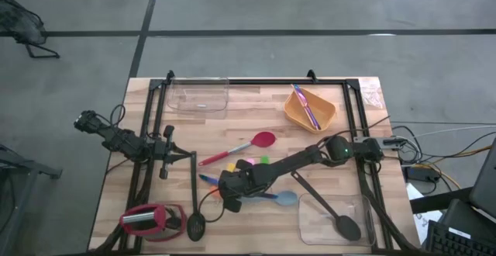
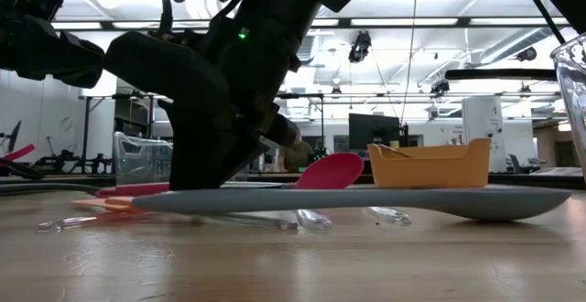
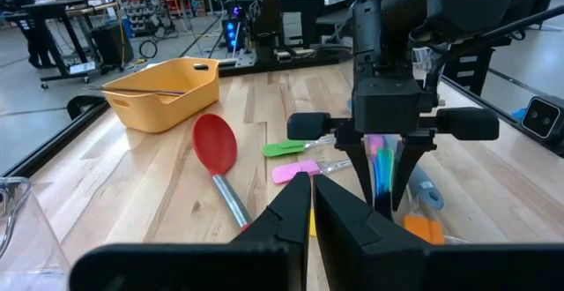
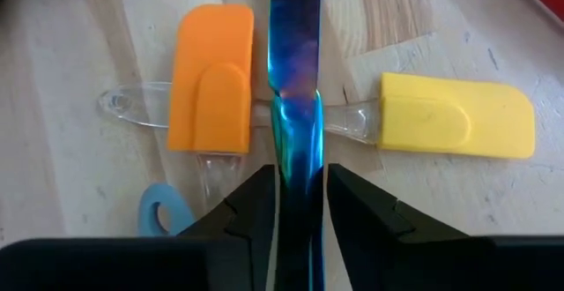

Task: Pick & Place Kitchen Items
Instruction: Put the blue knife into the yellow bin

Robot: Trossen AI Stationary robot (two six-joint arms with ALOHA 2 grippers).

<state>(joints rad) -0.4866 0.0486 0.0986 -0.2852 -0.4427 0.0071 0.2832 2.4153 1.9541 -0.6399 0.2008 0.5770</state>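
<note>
Your right gripper point(image 4: 298, 205) straddles the blue stick point(image 4: 297, 79), jaws closed on it, lengthwise between them. Left gripper point(image 3: 312, 205) waits at the left, jaws nearly shut, empty.

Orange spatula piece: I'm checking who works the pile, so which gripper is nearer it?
Right. The right gripper stands just beside the orange spatula piece; the left gripper waits off toward the table's left side.

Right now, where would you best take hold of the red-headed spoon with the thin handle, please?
Grip the red-headed spoon at mid-handle, from straight above, jaws across it. It lies flat on the wooden table; the handle is narrow and bare, the head broad. The right gripper, shut on a blue stick, works nearby.
</note>
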